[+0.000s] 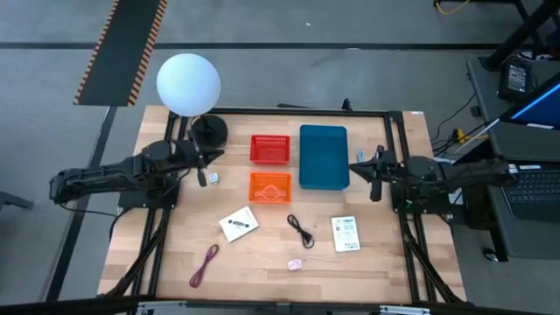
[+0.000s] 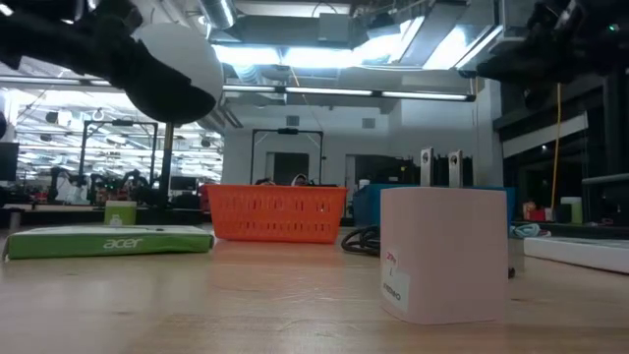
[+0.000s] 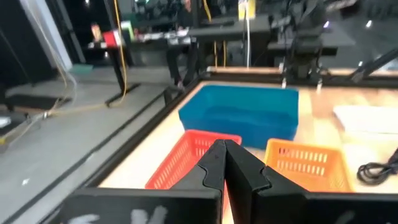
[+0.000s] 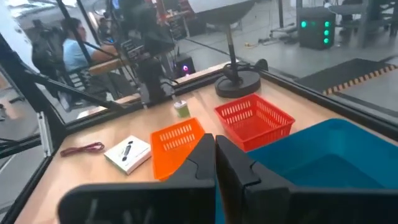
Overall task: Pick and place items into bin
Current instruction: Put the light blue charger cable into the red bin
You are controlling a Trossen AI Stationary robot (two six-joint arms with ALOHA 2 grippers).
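Note:
Two white printed packets (image 1: 238,224) (image 1: 346,233), a black cord (image 1: 301,231), a dark-red cord (image 1: 204,265) and a tiny pink piece (image 1: 295,262) lie flat on the wooden table's near half. A small silvery bit (image 1: 213,178) lies by my left gripper (image 1: 203,164), which is shut and empty, held above the table left of the red basket (image 1: 269,149). My right gripper (image 1: 362,166) is shut and empty, held beside the blue bin's (image 1: 323,157) right wall. The wrist views show each pair of fingers (image 3: 224,158) (image 4: 214,152) closed on nothing.
An orange basket (image 1: 269,187) stands in front of the red one, with the blue bin to their right. A white globe lamp (image 1: 188,83) stands on its dark base (image 1: 210,131) at the far left. A black frame (image 1: 398,118) runs around the table.

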